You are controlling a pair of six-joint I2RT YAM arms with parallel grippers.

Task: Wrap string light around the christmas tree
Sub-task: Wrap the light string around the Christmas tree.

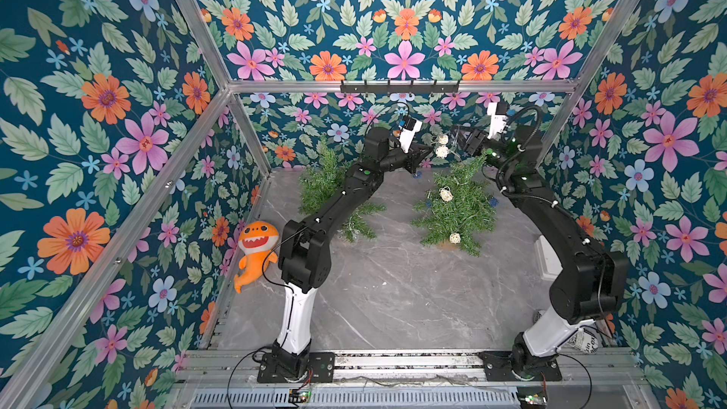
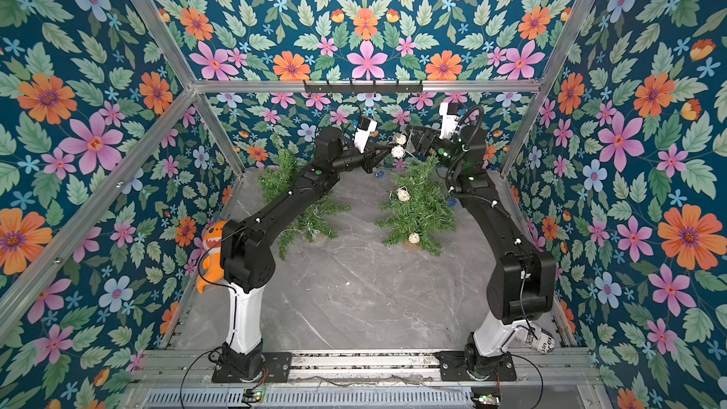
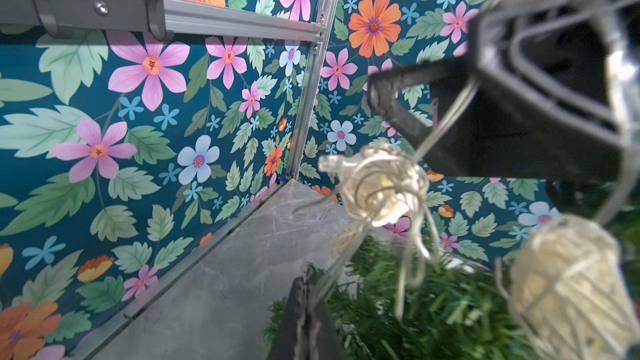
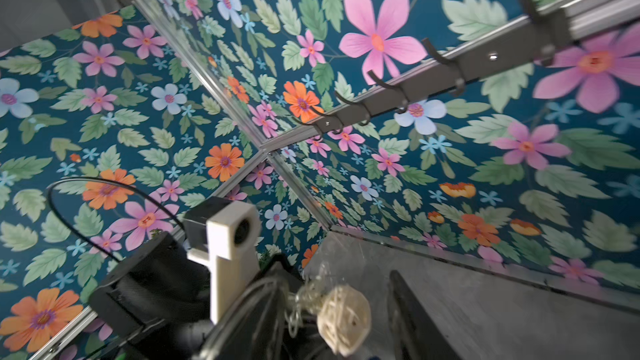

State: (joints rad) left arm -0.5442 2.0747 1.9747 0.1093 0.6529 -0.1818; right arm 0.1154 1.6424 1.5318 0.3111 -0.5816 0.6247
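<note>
Floral-papered walls (image 1: pixel 405 21) enclose a grey marble tabletop (image 1: pixel 393 289). The string light (image 1: pixel 442 151) already loops the christmas tree (image 1: pixel 464 214), with rattan balls low and midway up. Its free length hangs just above the treetop. There the left gripper (image 1: pixel 429 148) pinches the wire, and the right gripper (image 1: pixel 455 133) stands spread beside it. The upper turns look left to do.

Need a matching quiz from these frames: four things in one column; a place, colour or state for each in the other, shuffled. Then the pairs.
Column one:
1. stuffed toy
2. hook rail
3. tree near the right arm
4. left hand

Column two:
A. shut on the light string
B. orange
C. hung with pale balls
D. fixed high at the back

Pairs: 1-B, 2-D, 3-C, 4-A.
</note>
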